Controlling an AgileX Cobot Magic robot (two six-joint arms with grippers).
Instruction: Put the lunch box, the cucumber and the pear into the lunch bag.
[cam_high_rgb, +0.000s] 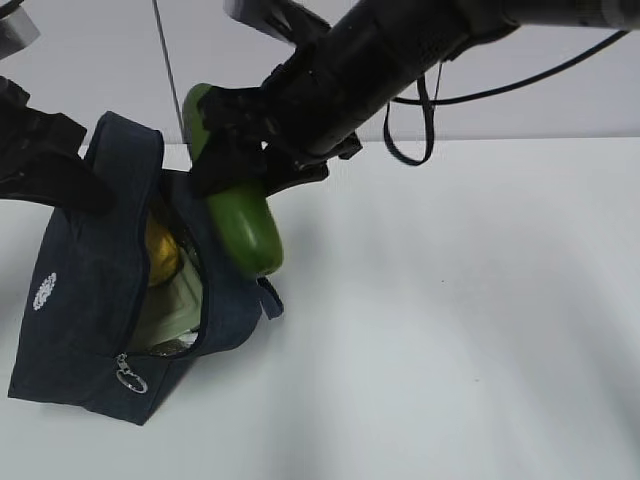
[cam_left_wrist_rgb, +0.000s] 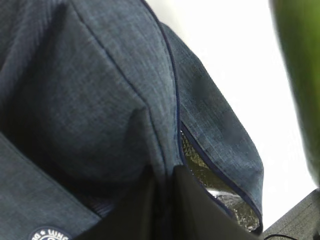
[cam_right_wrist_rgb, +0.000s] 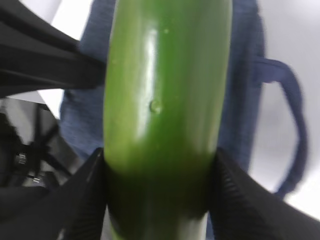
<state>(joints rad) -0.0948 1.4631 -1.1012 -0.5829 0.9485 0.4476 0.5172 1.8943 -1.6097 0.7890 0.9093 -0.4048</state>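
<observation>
The navy lunch bag (cam_high_rgb: 85, 300) stands at the left with its zipper open. Inside it show the yellow pear (cam_high_rgb: 162, 252) and, below that, the pale green lid of the lunch box (cam_high_rgb: 175, 305). My left gripper (cam_high_rgb: 95, 195) is shut on the bag's upper edge; in the left wrist view its fingers (cam_left_wrist_rgb: 192, 210) pinch the navy fabric (cam_left_wrist_rgb: 100, 90) beside the silver lining (cam_left_wrist_rgb: 220, 195). My right gripper (cam_high_rgb: 240, 165) is shut on the green cucumber (cam_high_rgb: 245, 225), which hangs tilted just right of the opening. The right wrist view shows the cucumber (cam_right_wrist_rgb: 165, 100) clamped between both pads (cam_right_wrist_rgb: 235, 200).
The bag's loop handle (cam_right_wrist_rgb: 295, 125) sticks out on the side toward the right arm. A metal ring pull (cam_high_rgb: 130, 378) hangs at the bag's lower front. White table (cam_high_rgb: 450, 330) stretches to the right of the bag.
</observation>
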